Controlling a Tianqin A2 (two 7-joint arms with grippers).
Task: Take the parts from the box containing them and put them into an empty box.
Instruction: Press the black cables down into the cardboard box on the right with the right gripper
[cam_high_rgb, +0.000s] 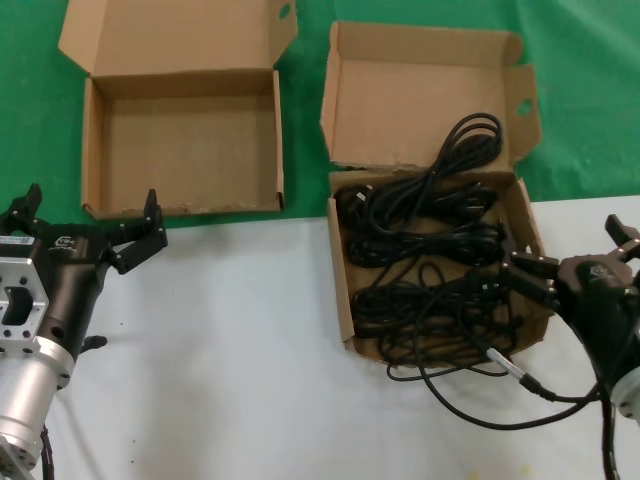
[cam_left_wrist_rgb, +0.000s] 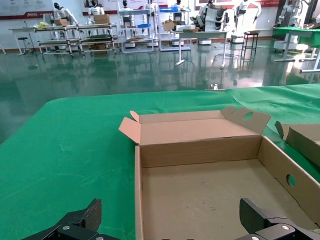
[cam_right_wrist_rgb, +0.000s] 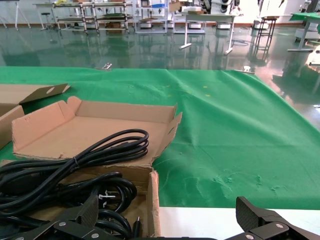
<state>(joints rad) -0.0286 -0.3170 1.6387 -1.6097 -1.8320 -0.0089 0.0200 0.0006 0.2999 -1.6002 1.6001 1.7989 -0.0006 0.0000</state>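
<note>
Nearest the robot, the left gripper (cam_high_rgb: 92, 222) hangs over the white table (cam_high_rgb: 230, 350) just short of the front wall of the empty box (cam_high_rgb: 185, 140), its fingers spread wide with nothing between them. In the left wrist view the two black fingertips (cam_left_wrist_rgb: 82, 216) stand apart at the near edge of that box (cam_left_wrist_rgb: 200, 185), whose bare floor shows beyond them. On the other side, the right gripper (cam_high_rgb: 570, 262) sits at the right front corner of the full box (cam_high_rgb: 340, 270), also spread open and holding nothing. A thin silver-tipped cable (cam_high_rgb: 510, 368) trails across the table from that arm. The black power cords (cam_high_rgb: 430, 250) lie coiled in loose bundles inside the full box, one loop spilling over its front edge onto the table and another resting up on the opened lid (cam_high_rgb: 420, 100). From the right wrist view the cords (cam_right_wrist_rgb: 75, 165) fill the tray and reach onto the lid. Farther back, both lids lie on the green cloth (cam_high_rgb: 600, 100)
</note>
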